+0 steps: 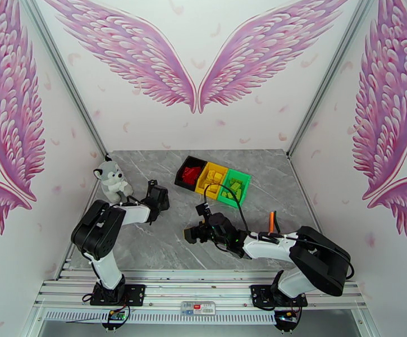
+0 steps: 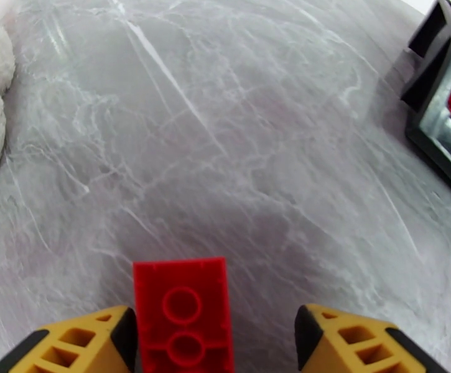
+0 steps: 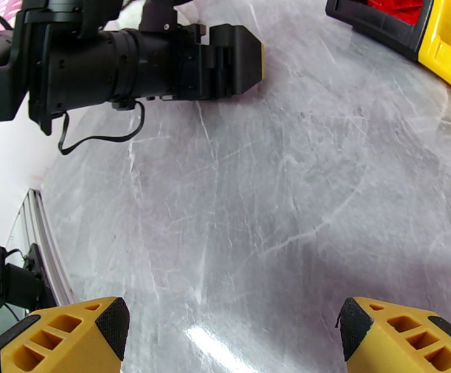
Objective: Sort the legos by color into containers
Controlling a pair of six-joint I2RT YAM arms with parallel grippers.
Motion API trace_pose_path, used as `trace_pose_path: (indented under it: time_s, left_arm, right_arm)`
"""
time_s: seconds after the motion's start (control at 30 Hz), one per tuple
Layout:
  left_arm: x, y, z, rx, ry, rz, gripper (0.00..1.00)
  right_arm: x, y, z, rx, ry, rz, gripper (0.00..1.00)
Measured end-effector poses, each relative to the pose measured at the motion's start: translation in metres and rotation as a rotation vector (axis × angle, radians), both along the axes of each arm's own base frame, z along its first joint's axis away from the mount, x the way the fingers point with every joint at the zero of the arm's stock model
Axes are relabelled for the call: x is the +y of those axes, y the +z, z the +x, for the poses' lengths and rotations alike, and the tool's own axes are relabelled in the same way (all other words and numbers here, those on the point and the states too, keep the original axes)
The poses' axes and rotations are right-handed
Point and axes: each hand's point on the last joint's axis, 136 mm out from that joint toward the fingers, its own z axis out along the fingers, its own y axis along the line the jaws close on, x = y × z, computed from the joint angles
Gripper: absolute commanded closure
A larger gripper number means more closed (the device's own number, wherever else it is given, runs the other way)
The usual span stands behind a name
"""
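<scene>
A row of 3 joined containers [image 1: 201, 176] sits toward the far side of a grey marbled desk [image 1: 164, 248], and every place below is given from that row. From left to right it is made up of a black bin [image 1: 179, 176] holding red legos [image 1: 191, 174], a yellow bin [image 1: 218, 164] holding yellow legos [image 1: 213, 177], and a green bin [image 1: 247, 180] holding green legos [image 1: 235, 188]. The left claw [image 1: 158, 196] hangs low over the desk just left of the row, on the black bin's side. In the left wrist view, this claw [image 2: 216, 331] has 1 red lego [image 2: 183, 312] between its 2 yellow fingers. The lego's underside faces the camera and shows 2 round tubes. The left finger lies against the lego's edge. A clear gap of desk separates the right finger from it, so the jaws stand partly apart and do not clamp it. The black bin's corner [image 2: 430, 125] shows at the right edge of that view. The right claw [image 1: 192, 234] sits in front of the row, nearer the arm bases. In the right wrist view, this claw [image 3: 225, 331] is spread wide over bare desk and holds nothing. A grey and white plush toy [image 1: 112, 182] sits well left of the row, at the desk's edge. Orange-handled pliers [image 1: 271, 221] lie in front of the row, off its green end.
</scene>
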Motion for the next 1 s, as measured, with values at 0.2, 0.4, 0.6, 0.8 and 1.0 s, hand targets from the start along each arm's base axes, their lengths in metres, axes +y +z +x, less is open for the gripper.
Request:
trace_pose_path:
  time_s: [0.2,0.4,0.6,0.8,1.0]
  left_arm:
    - [0.004,-0.003,0.002,0.002,0.015,0.02,0.6]
    - [0.004,-0.002,0.0,-0.012,0.01,0.017,0.74]
    - [-0.008,0.004,-0.006,-0.016,-0.03,0.018,0.76]
    - [-0.035,0.024,-0.01,-0.052,-0.119,-0.001,0.77]
    - [-0.064,0.045,-0.001,-0.072,-0.205,-0.028,0.77]
  right_arm:
    - [-0.002,0.001,0.001,-0.005,-0.009,-0.002,0.05]
    - [-0.003,0.001,0.002,-0.009,-0.017,-0.004,0.05]
    - [-0.003,0.0,0.003,-0.011,-0.023,-0.007,0.06]
    - [-0.011,0.001,0.007,-0.024,-0.061,-0.027,0.08]
    - [-0.038,0.023,0.007,-0.091,-0.147,-0.019,0.07]
